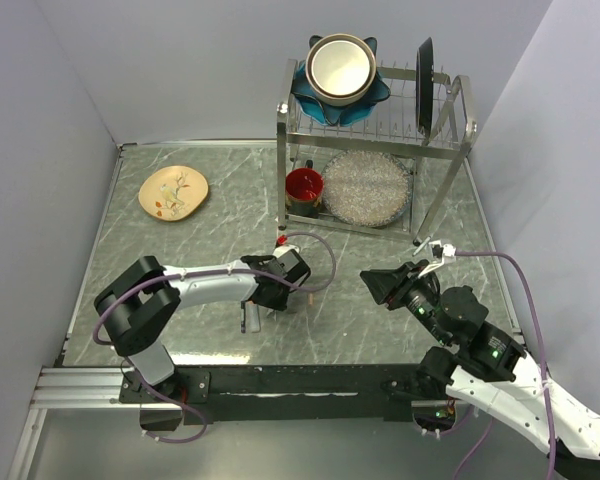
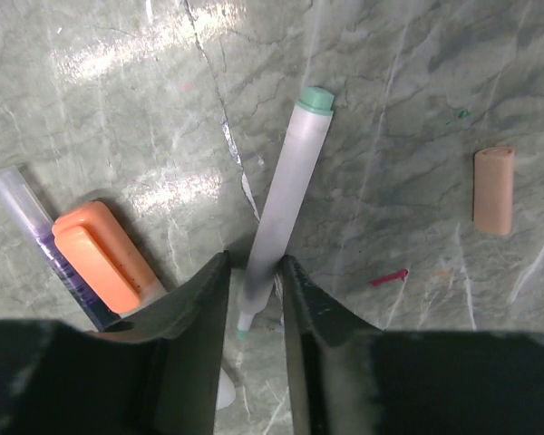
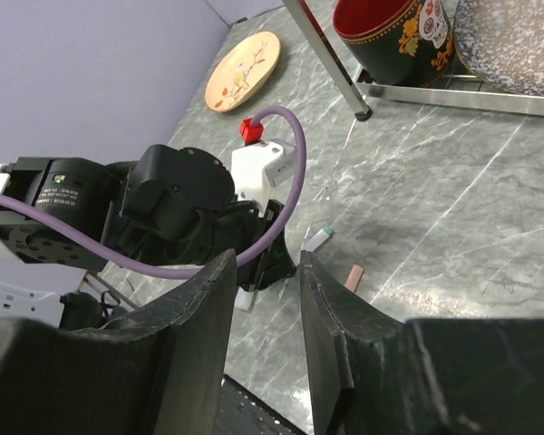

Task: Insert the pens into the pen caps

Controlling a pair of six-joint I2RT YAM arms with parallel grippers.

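Left wrist view, read from its left edge: a clear pen (image 2: 25, 222) with a purple core lies slanted on the table (image 2: 417, 82). An orange cap (image 2: 104, 258) lies against its right side. Next comes the left gripper (image 2: 254, 269), partly open. Its jaws straddle the lower end of a grey pen (image 2: 288, 186) that slants up and away, with a teal end at the far tip. The pen sits against the right-hand jaw, while a sliver of table shows between it and the other jaw, so it looks flanked rather than clamped. Further right lie a small red scrap (image 2: 390, 276) and, well apart, a pink cap (image 2: 494, 190).

The step in hand appears to be picking up the grey pen. The next move calls for closing the jaws squarely on the barrel and lifting it without rolling it. The pen must then be brought to a cap with the writing end leading. Which end that is I cannot tell.

Right wrist view shows the right gripper (image 3: 267, 263) raised above the table, jaws partly apart and holding nothing. It is aimed at the left arm's work area, well apart from both caps.
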